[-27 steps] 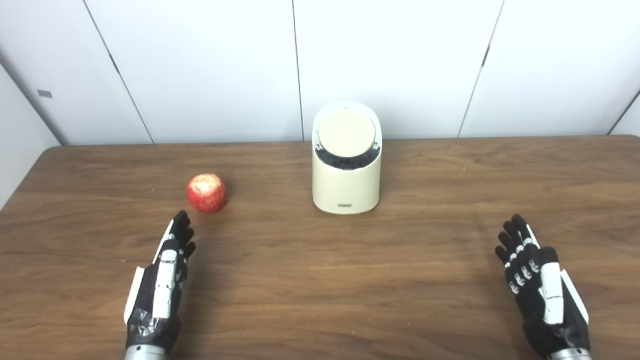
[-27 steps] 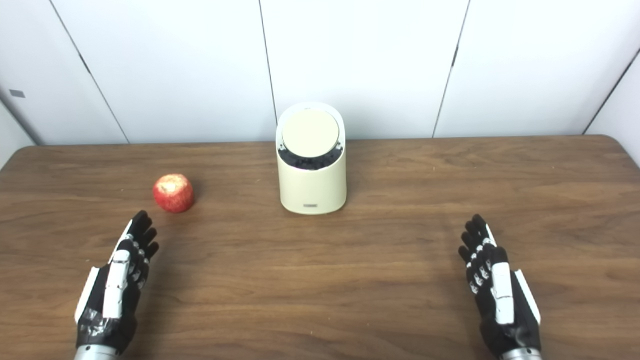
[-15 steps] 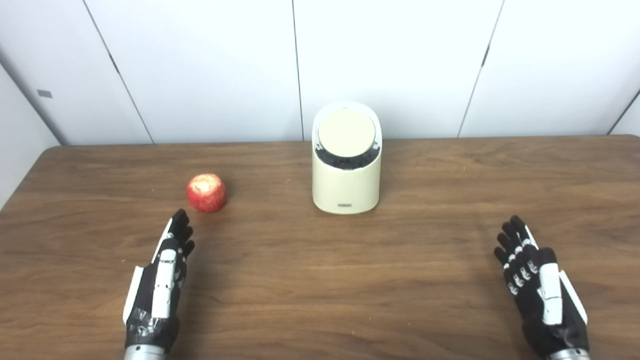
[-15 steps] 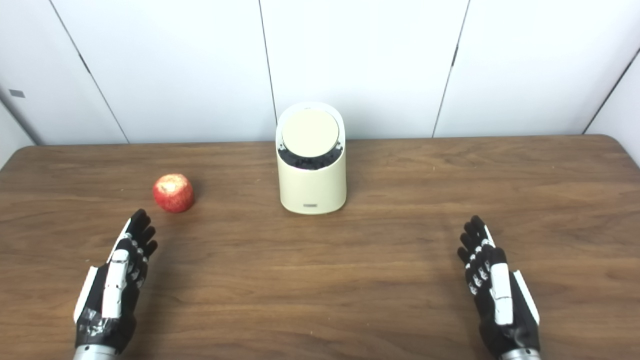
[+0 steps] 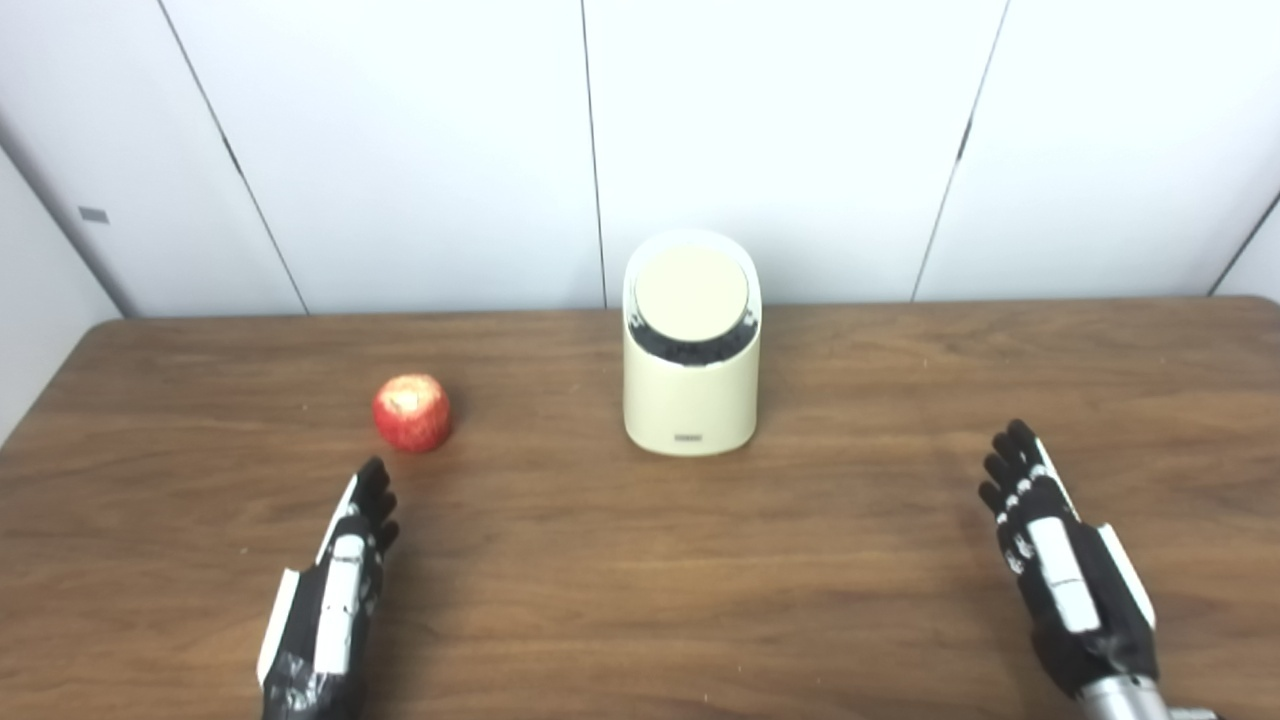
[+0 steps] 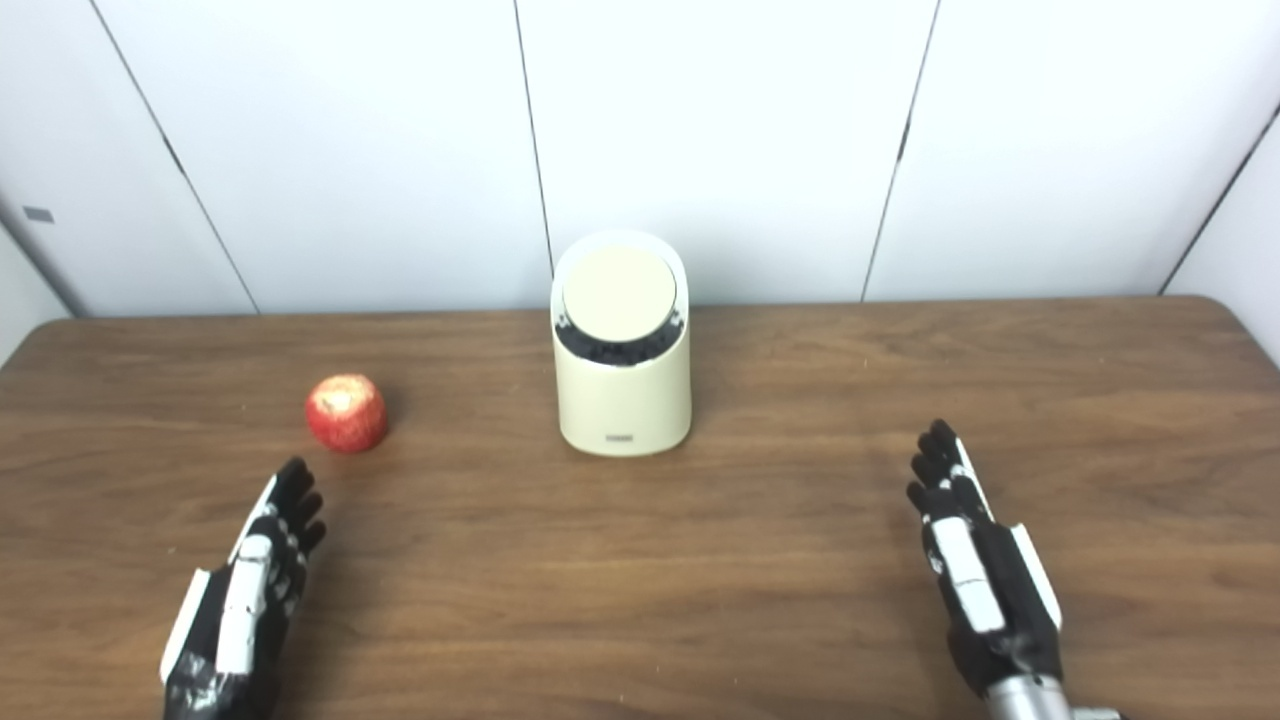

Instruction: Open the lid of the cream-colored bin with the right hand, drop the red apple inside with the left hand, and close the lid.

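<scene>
Bare table (image 5: 700, 560) lies between the left hand (image 5: 335, 590) and the right hand (image 5: 1060, 570). Only the bin (image 5: 690, 390) stands mid-table, with the apple (image 5: 411, 412) well to its left, just beyond the left hand. Open wood stretches between the right hand and the bin.

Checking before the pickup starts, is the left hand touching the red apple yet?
Apart. In the left eye view, bare table shows between the left hand and the red apple.
</scene>
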Controlling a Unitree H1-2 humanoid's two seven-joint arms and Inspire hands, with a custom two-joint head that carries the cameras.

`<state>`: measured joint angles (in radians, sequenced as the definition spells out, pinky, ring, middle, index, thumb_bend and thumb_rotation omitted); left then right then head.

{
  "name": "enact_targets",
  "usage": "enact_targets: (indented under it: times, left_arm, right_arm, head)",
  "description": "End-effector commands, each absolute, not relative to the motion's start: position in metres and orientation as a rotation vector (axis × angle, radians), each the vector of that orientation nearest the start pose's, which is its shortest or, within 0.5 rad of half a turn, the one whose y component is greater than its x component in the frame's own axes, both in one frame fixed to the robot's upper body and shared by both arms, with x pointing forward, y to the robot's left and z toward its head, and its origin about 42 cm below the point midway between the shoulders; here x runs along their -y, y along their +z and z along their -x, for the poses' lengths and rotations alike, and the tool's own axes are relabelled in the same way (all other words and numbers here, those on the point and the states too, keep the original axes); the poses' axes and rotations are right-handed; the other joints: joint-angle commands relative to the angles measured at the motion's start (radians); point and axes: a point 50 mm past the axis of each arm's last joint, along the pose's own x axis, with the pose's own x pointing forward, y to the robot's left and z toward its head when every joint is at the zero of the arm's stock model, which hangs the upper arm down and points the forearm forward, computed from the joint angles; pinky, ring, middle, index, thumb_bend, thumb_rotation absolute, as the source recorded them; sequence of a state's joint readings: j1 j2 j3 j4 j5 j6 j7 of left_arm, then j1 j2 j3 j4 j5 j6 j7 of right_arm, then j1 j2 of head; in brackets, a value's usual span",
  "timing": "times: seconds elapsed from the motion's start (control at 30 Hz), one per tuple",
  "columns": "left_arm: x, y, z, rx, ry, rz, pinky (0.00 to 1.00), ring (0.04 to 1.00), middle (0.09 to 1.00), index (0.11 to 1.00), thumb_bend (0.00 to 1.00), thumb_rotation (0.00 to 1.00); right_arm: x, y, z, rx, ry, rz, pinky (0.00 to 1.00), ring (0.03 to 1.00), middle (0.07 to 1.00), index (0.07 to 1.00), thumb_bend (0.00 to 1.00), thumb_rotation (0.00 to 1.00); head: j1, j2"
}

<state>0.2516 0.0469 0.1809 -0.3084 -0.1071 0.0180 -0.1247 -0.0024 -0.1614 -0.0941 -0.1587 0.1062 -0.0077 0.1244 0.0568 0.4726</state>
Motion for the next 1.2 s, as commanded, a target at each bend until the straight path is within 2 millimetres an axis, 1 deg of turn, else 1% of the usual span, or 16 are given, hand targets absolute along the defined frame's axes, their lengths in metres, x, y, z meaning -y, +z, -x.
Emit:
enact_targets:
  times: [0.0,0.13,0.23,0.3,0.37,0.43,0.5,0.53,0.57,0.6,0.73,0.87,0.97,1.07,1.13,1.17]
  left_arm:
    - [-0.28,0.117,-0.177,0.05,0.112,-0.024,1.0,1.0,1.0,1.0,0.23,0.97]
    - [-0.278,0.112,-0.179,0.049,0.109,-0.029,1.0,1.0,1.0,1.0,0.24,0.92]
    - [-0.278,0.109,-0.18,0.051,0.103,-0.032,1.0,1.0,1.0,1.0,0.23,0.9]
    - [-0.278,0.107,-0.181,0.054,0.101,-0.035,1.0,1.0,1.0,1.0,0.23,0.88]
    - [-0.277,0.107,-0.181,0.057,0.096,-0.04,1.0,1.0,1.0,1.0,0.21,0.88]
    - [-0.277,0.106,-0.181,0.058,0.095,-0.047,1.0,1.0,1.0,1.0,0.21,0.9]
    - [-0.277,0.106,-0.181,0.055,0.095,-0.049,1.0,1.0,1.0,1.0,0.21,0.91]
    - [-0.277,0.106,-0.181,0.054,0.095,-0.049,1.0,1.0,1.0,1.0,0.21,0.91]
    - [-0.276,0.107,-0.181,0.055,0.095,-0.047,1.0,1.0,1.0,1.0,0.21,0.91]
    - [-0.275,0.107,-0.18,0.055,0.096,-0.043,1.0,1.0,1.0,1.0,0.21,0.9]
    - [-0.273,0.108,-0.179,0.057,0.098,-0.045,1.0,1.0,1.0,1.0,0.21,0.9]
    - [-0.272,0.108,-0.18,0.056,0.092,-0.041,1.0,1.0,1.0,1.0,0.2,0.9]
    - [-0.272,0.109,-0.18,0.06,0.093,-0.045,1.0,1.0,1.0,1.0,0.2,0.9]
    - [-0.27,0.109,-0.179,0.062,0.098,-0.035,1.0,1.0,1.0,1.0,0.18,0.89]
    - [-0.27,0.109,-0.178,0.064,0.104,-0.035,1.0,1.0,1.0,1.0,0.17,0.89]
    - [-0.269,0.109,-0.178,0.064,0.107,-0.038,1.0,1.0,1.0,1.0,0.17,0.89]
  right_arm:
    - [0.278,0.17,-0.298,0.275,0.044,0.157,0.95,0.972,0.974,0.979,0.7,0.79]
    - [0.269,0.188,-0.323,0.304,0.044,0.219,0.9,0.962,0.973,0.964,0.73,0.73]
    - [0.259,0.204,-0.341,0.322,0.049,0.273,0.9,0.96,0.975,0.967,0.74,0.71]
    - [0.252,0.215,-0.351,0.332,0.037,0.328,0.88,0.948,0.963,0.959,0.78,0.73]
    - [0.244,0.226,-0.359,0.341,0.025,0.356,0.88,0.934,0.95,0.945,0.81,0.72]
    - [0.233,0.238,-0.369,0.352,0.022,0.368,0.9,0.927,0.942,0.938,0.84,0.69]
    - [0.221,0.25,-0.377,0.364,0.022,0.381,0.88,0.911,0.937,0.936,0.85,0.66]
    - [0.218,0.253,-0.379,0.367,0.021,0.384,0.86,0.898,0.926,0.928,0.87,0.63]
    - [0.211,0.259,-0.383,0.374,0.023,0.386,0.86,0.898,0.926,0.928,0.87,0.62]
    - [0.205,0.265,-0.387,0.379,0.026,0.389,0.88,0.901,0.924,0.927,0.87,0.58]
    - [0.19,0.278,-0.402,0.41,0.062,0.418,0.9,0.924,0.935,0.935,0.88,0.5]
    - [0.177,0.288,-0.418,0.44,0.079,0.484,0.87,0.929,0.937,0.928,0.9,0.47]
    - [0.168,0.295,-0.429,0.456,0.094,0.531,0.85,0.92,0.931,0.923,0.9,0.44]
    - [0.162,0.301,-0.44,0.461,0.113,0.552,0.88,0.939,0.945,0.932,0.91,0.43]
    - [0.159,0.305,-0.447,0.46,0.117,0.562,0.89,0.944,0.945,0.93,0.9,0.39]
    - [0.157,0.306,-0.451,0.46,0.118,0.573,0.89,0.944,0.945,0.93,0.9,0.39]
  head:
    - [0.004,-0.01]
    - [0.01,-0.027]
    - [0.005,-0.04]
    - [0.003,-0.046]
    - [0.002,-0.048]
    - [0.003,-0.049]
    - [0.004,-0.05]
    - [0.004,-0.05]
    - [0.005,-0.048]
    - [0.004,-0.047]
    - [0.005,-0.048]
    - [0.008,-0.049]
    - [0.007,-0.047]
    - [0.009,-0.044]
    - [0.009,-0.042]
    - [0.009,-0.042]
